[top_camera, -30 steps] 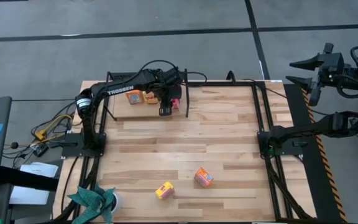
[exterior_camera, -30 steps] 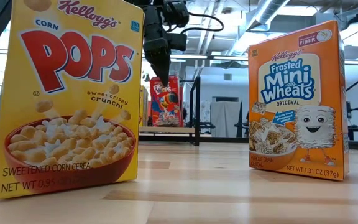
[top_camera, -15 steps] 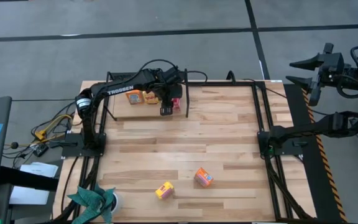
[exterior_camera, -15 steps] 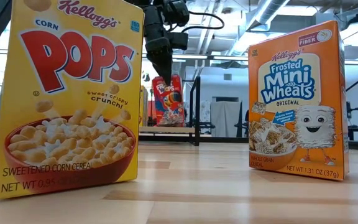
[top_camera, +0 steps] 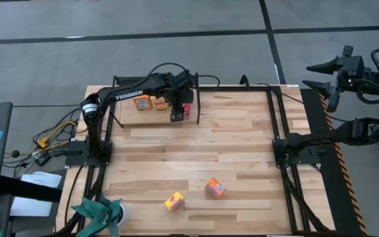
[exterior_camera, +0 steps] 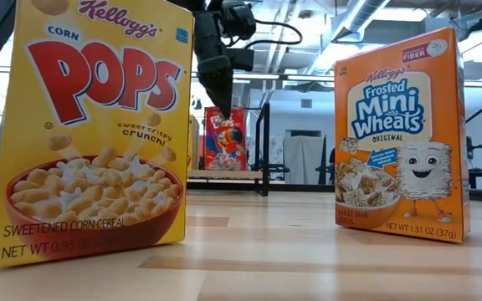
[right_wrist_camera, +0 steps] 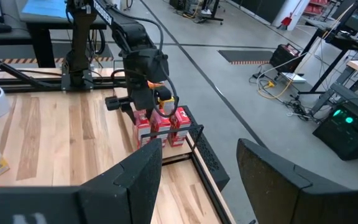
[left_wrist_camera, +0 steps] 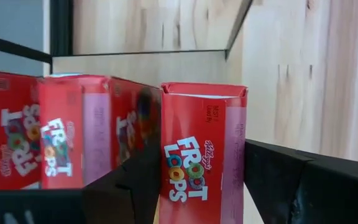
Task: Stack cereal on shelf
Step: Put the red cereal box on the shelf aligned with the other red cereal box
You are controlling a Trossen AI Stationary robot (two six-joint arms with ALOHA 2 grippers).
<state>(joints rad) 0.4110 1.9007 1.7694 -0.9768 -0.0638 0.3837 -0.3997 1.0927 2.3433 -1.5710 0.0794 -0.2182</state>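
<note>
The shelf (top_camera: 125, 116), a black tube frame with a light board, stands at the table's far left. On it stand an orange box (top_camera: 141, 103), a yellow box (top_camera: 158, 102) and red Froot Loops boxes (right_wrist_camera: 160, 127). My left gripper (top_camera: 178, 110) hangs over the shelf's right end, its fingers either side of the top of one upright red box (left_wrist_camera: 201, 155). Two more cereal boxes stand near the table's front edge: Corn Pops (exterior_camera: 90, 125) and Mini-Wheats (exterior_camera: 400, 134). My right gripper (right_wrist_camera: 197, 180) waits open, high beyond the table's far right corner. My left gripper comes at the red box from above, slanting down, with one finger (left_wrist_camera: 132, 186) beside each broad side of the box's upper end (left_wrist_camera: 197, 102). Whether the fingers touch the box I cannot tell. The box stands upright with its bottom on the shelf board (exterior_camera: 224, 174).
A green cloth and a white bowl (top_camera: 101, 214) lie at the near left corner. Cables (top_camera: 54, 135) trail off the table's left side. Black frame posts (top_camera: 278, 141) stand at the right edge. Bare wood stretches across the table's middle.
The red box under my left gripper tipped to one side and has since come upright on the shelf board. Its top now sits between the fingers. The arm itself has kept its place.
</note>
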